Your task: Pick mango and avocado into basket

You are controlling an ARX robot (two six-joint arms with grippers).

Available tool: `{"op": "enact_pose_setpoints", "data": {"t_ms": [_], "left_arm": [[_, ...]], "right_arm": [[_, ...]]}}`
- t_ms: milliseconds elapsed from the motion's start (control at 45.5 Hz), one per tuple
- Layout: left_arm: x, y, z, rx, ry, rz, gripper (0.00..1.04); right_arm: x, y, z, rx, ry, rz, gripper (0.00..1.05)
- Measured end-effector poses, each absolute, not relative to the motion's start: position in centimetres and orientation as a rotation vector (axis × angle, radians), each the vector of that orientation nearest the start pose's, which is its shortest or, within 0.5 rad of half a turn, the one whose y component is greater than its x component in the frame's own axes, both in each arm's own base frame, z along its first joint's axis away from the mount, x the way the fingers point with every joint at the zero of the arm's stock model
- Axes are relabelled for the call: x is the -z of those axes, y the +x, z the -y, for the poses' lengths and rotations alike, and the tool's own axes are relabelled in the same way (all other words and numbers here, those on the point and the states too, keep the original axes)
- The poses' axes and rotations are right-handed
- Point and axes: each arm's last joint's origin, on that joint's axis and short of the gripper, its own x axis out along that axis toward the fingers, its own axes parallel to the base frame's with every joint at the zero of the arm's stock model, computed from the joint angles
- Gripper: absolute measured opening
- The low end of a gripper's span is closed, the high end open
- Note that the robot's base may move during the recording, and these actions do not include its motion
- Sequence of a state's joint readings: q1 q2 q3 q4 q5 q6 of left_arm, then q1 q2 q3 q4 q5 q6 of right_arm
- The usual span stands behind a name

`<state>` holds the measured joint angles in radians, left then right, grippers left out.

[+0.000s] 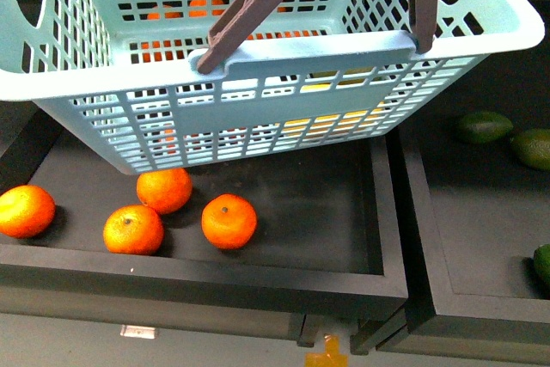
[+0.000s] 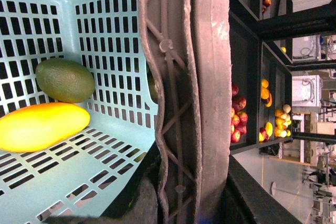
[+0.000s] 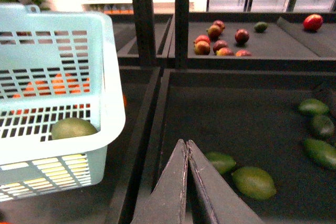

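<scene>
The pale teal basket (image 1: 284, 58) hangs above the black trays, filling the top of the front view. In the left wrist view the yellow mango (image 2: 39, 126) and the dark green avocado (image 2: 64, 80) lie side by side on the basket's floor. My left gripper (image 2: 184, 203) is shut on the basket's brown handles (image 2: 189, 103). In the right wrist view my right gripper (image 3: 185, 142) is shut and empty, to the right of the basket (image 3: 110, 77), over a tray of green fruits. The avocado (image 3: 73, 128) shows over the basket's rim. Neither gripper shows in the front view.
Several oranges (image 1: 229, 221) lie in the black tray (image 1: 378, 238) under the basket. The tray to the right holds loose green fruits (image 3: 254, 182). A farther shelf carries red fruits (image 3: 220, 43). Dark shelf posts (image 3: 182, 19) stand behind.
</scene>
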<state>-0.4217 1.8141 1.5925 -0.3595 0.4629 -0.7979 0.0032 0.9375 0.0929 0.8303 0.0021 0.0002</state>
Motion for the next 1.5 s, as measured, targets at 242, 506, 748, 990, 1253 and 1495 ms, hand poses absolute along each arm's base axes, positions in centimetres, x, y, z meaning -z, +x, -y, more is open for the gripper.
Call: {"op": "enact_pose_setpoints", "data": {"t_ms": [242,506,748,990,1253,1495], "left_arm": [[-31.3,37.3,18.1,0.572,-0.734,-0.909,0.2],[-31.3,37.3,18.1,0.572,-0.734,-0.909,0.2],[-31.3,37.3,18.1,0.571,-0.733,-0.908,0.2],[-31.3,37.3,18.1,0.571,-0.734,-0.908,0.2],[-31.3,37.3,18.1,0.571,-0.734,-0.908,0.2],[-31.3,37.3,18.1,0.571,-0.734,-0.908,0.2]], "right_arm": [[-16.3,14.7,0.0,-0.001,0.0,-0.014,0.02],[-16.8,13.7,0.0,-0.001,0.0,0.002,0.02],[-17.1,12.7,0.0,-0.001,0.0,0.012,0.02],[-17.3,11.8,0.0,-0.001,0.0,0.018,0.02],[-17.2,11.2,0.0,-0.001,0.0,0.019,0.02],[-17.1,10.6,0.0,0.0,0.0,0.009,0.02]]}}
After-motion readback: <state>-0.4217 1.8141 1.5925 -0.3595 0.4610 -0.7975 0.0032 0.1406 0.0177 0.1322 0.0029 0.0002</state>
